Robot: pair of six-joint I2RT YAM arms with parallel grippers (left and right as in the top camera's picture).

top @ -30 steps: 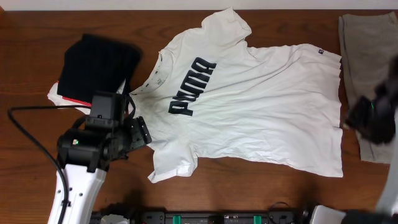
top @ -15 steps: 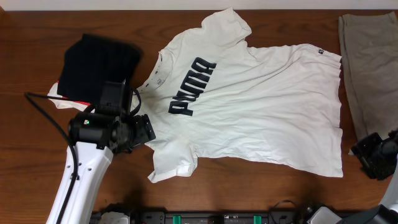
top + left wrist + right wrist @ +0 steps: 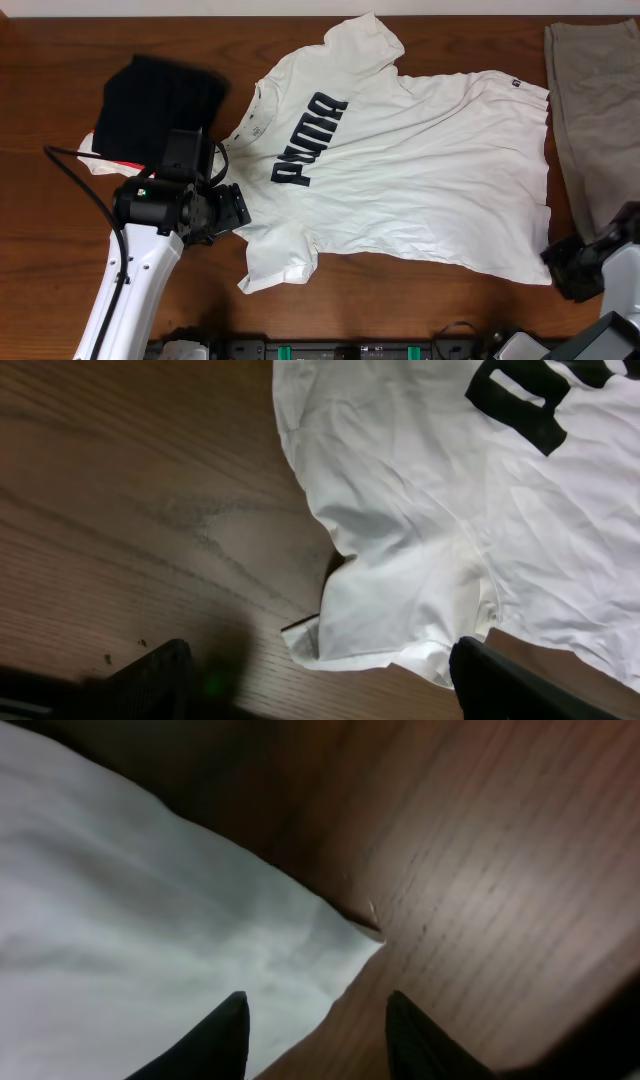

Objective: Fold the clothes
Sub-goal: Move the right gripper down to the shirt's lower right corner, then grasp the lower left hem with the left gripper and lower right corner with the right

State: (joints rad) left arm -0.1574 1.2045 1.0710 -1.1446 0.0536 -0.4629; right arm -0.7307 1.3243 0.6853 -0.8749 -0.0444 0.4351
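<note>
- Since one second ago the right fingers (image 3: pixel 570 268) have come from the far right, above the olive-grey cloth (image 3: pixel 590 110), down to the near right; the left fingers (image 3: pixel 228 210) have barely moved.
- Right fingers stand about half open and hold nothing; the hem corner (image 3: pixel 300 950) of the T-shirt (image 3: pixel 420 180) lies just ahead of them on the surface (image 3: pixel 400 310).
- Left fingers are spread wide and also empty; the near sleeve (image 3: pixel 390 610) lies between them and a bit ahead.
- T-shirt is flat in the middle, lettering up, collar to the left and hem to the right, with some wrinkles.
- Black folded garment (image 3: pixel 160 95) lies at the far left, just beside the collar.
- Risks, in my judgement: the half-open right fingers may slide over the thin corner and close on air, or take only the upper layer, so the fold comes out crooked.
- If the two arms lift unevenly, the cloth may drag and bunch, or push against the black garment.
</note>
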